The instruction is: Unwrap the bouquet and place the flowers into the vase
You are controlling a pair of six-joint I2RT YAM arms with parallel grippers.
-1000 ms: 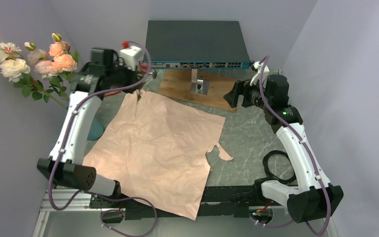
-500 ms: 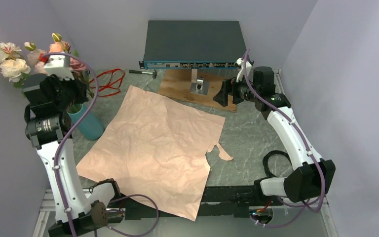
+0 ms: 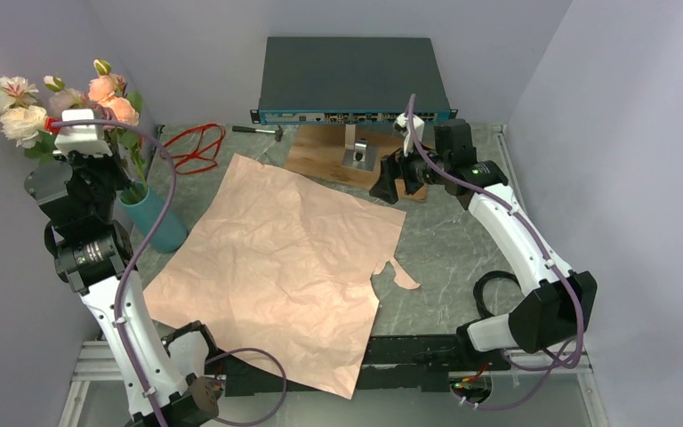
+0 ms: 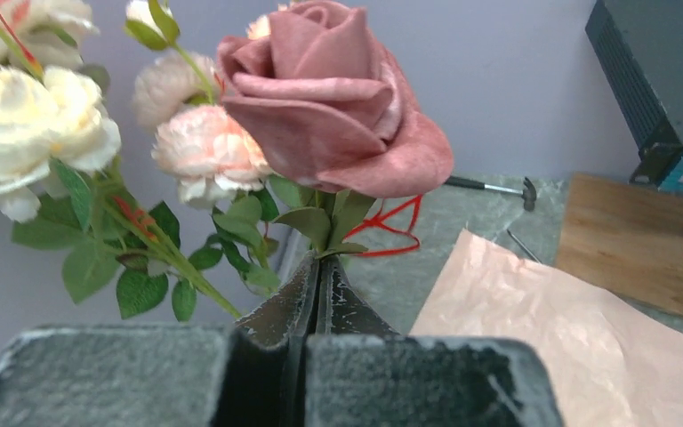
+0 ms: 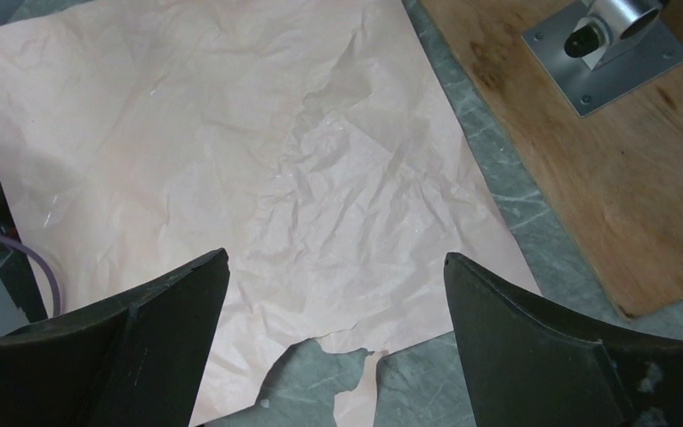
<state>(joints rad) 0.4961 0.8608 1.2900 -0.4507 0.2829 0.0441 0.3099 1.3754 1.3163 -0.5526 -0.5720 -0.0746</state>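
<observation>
1. Flowers (image 3: 53, 102) stood in the teal vase (image 3: 158, 227) at the table's (image 3: 445, 240) far left, just beside the pink paper (image 3: 293, 258), which lay spread flat. A red ribbon (image 3: 191, 147) lay behind the paper.
2. Left wrist: the left hand (image 4: 320, 267) was clenched, its tips just under a dark pink rose (image 4: 329, 98); whether it pinched the stem I could not tell.
3. Right wrist: the right hand (image 5: 336, 258) was released, spread wide above the paper, with a wooden board (image 5: 605, 196) alongside.
</observation>
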